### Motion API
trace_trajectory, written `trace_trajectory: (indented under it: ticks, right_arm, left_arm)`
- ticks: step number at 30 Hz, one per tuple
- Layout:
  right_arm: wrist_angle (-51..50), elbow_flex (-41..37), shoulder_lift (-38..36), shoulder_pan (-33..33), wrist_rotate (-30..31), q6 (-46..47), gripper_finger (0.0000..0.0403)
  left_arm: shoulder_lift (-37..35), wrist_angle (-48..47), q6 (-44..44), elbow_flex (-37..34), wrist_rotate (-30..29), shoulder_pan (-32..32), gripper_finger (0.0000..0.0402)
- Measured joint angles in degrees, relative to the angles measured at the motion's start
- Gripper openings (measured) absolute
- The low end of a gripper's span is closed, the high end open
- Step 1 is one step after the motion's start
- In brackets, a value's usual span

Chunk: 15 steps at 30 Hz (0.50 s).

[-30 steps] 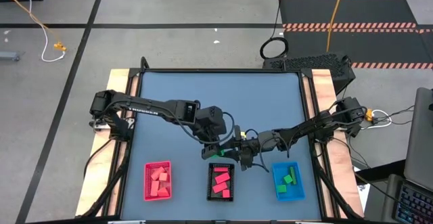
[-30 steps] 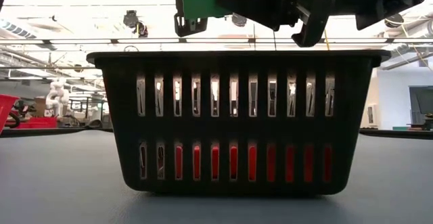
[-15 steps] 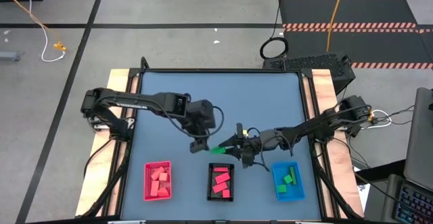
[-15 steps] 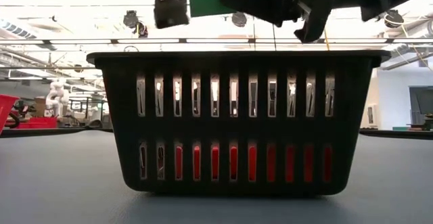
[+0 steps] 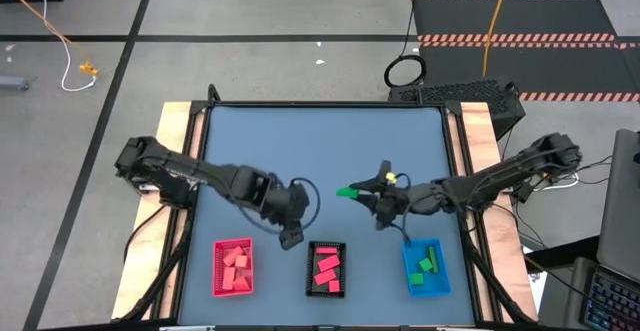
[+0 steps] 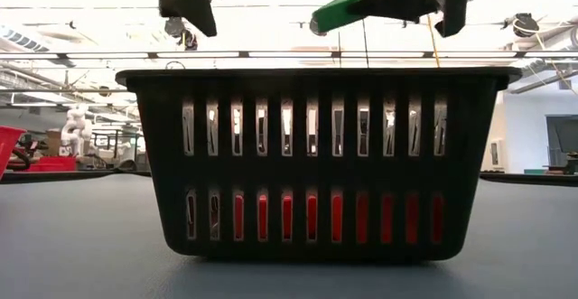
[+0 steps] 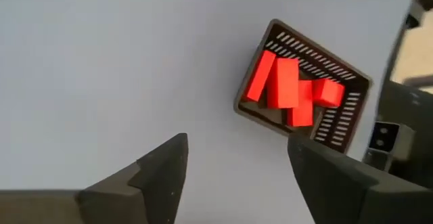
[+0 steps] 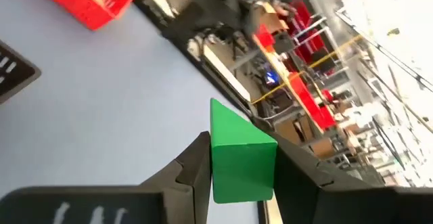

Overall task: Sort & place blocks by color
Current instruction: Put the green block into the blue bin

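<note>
Green wedge (image 5: 346, 192): pinched between the 2 fingers of the right gripper (image 5: 352, 191), held in the air above the blue-grey table (image 5: 320, 141), clear of every tray.
Same wedge, right wrist view: the block (image 8: 240, 153) sat clamped between the 2 dark fingers (image 8: 193, 166), its slanted top pointing forward.
Same wedge, low view: it (image 6: 348, 10) hung above the rim of the black tray (image 6: 316, 159), tilted, its thin end lowest.
Right gripper: jaws pressed onto the wedge, hovering over bare table between the black tray (image 5: 326, 269) and the blue tray (image 5: 426, 268), farther back from the front edge than either.
Left gripper (image 5: 291, 237): jaws spread, nothing between them; it hung over the table between the red tray (image 5: 234, 266) and the black tray.
Left gripper, left wrist view: both fingers (image 7: 159, 173) stood well apart over bare table, the black tray (image 7: 304, 92) beyond them.
Red tray: at the left of the front row, holding several salmon-pink blocks (image 5: 236, 267).
Black tray: in the middle of the row, holding bright pink-red blocks (image 5: 327, 270), at least 3 seen in the left wrist view (image 7: 287, 88).
Blue tray: at the right of the row, holding green blocks (image 5: 428, 262), a long one and smaller ones.
Tray row: the 3 trays stood apart from one another along the table's front edge.
</note>
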Motion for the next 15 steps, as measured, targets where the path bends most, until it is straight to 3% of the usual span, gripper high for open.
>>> trace_trajectory:
  ticks: [7, 11, 15]
  right_arm:
    - [3.40, -6.98, -8.77, -0.05, 0.59, 0.27, 0.0112]
    - [7.37, -9.78, -12.23, -0.03, 0.51, 0.19, 0.0112]
    - [8.05, -10.66, -13.91, 0.02, 0.51, 0.42, 0.0111]
  left_arm:
    - [2.15, -2.22, -4.43, -0.04, -5.72, -10.34, 0.0209]
    - [5.47, -2.69, -4.59, -0.04, -6.12, -14.58, 0.0179]
    - [10.90, -1.54, -4.50, -0.04, -2.97, -16.70, 0.0152]
